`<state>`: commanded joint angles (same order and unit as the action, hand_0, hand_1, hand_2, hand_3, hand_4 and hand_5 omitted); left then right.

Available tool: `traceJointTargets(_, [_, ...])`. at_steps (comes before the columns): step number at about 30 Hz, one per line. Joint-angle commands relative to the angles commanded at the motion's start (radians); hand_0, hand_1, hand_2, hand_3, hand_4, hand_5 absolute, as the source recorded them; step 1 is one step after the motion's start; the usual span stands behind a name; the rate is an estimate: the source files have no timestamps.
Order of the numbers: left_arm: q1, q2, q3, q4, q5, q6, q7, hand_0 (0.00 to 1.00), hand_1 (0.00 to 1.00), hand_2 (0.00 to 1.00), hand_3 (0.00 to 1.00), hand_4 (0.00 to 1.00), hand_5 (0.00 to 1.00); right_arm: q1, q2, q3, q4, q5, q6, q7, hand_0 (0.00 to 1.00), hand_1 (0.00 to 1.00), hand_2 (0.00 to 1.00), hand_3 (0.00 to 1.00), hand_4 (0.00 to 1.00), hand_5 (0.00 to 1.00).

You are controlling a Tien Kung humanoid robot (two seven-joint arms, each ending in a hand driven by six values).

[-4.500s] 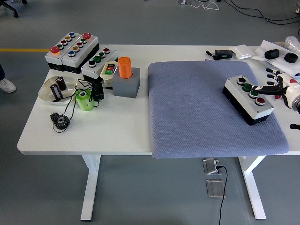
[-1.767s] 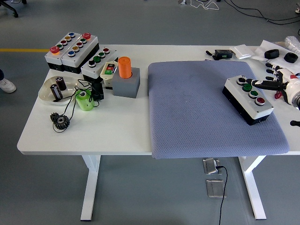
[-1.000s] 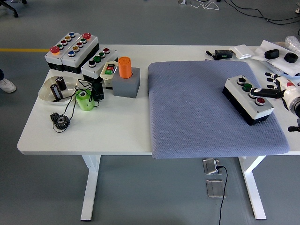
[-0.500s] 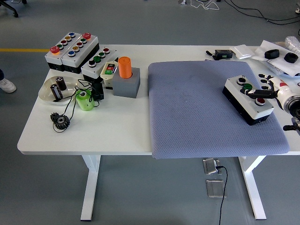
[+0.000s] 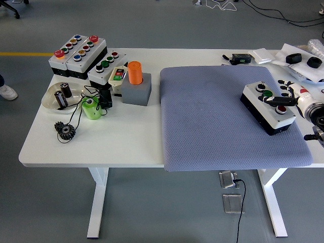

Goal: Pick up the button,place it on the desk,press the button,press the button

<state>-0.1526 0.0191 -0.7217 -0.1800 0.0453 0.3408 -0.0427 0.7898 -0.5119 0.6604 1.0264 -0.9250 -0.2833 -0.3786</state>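
Far left of the white table [image 5: 126, 136], around 10 o'clock: spare control boxes [image 5: 78, 53], a dish [image 5: 53, 98] with small cylinders, a green cup [image 5: 91, 109], black gears [image 5: 65, 130] and an orange cylinder [image 5: 134, 72] in a grey block [image 5: 137, 91] – all as in the earlier frames, nothing touched

Centre to right: grey-blue mat [image 5: 223, 121], unchanged. The button box [image 5: 267, 107] sits on the mat at about 3 o'clock, flat, same pose as 4.5 s ago, so pick and place read as done

Right edge, 3 o'clock: right hand [image 5: 292, 97] comes in from the right. Index finger [image 5: 277, 101] is stretched out over the box top, other fingers loosely spread behind it, nothing grasped. Change: over the last seconds the fingertip moved from the buttons at the box's far end to the middle of the row, now sitting on or just above the box top, just beside the green button [image 5: 267, 93]. Contact can't be confirmed from this height

Judgement: this looks like the second press under way or just landing; task is near its end. Risk is the finger sliding off the cap or nudging the box on the soft mat

Left hand is not visible
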Motion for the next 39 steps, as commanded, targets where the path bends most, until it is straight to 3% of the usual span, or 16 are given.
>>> traceJointTargets(39, [-0.011, 0.003, 0.01, 0.0, -0.008, -0.001, 0.0, 0.657, 0.705, 0.724, 0.52, 0.332, 0.959, 0.007, -0.004, 0.016, -0.006, 0.008, -0.007, 0.001, 0.996, 0.944, 0.998, 0.998, 0.892, 0.296])
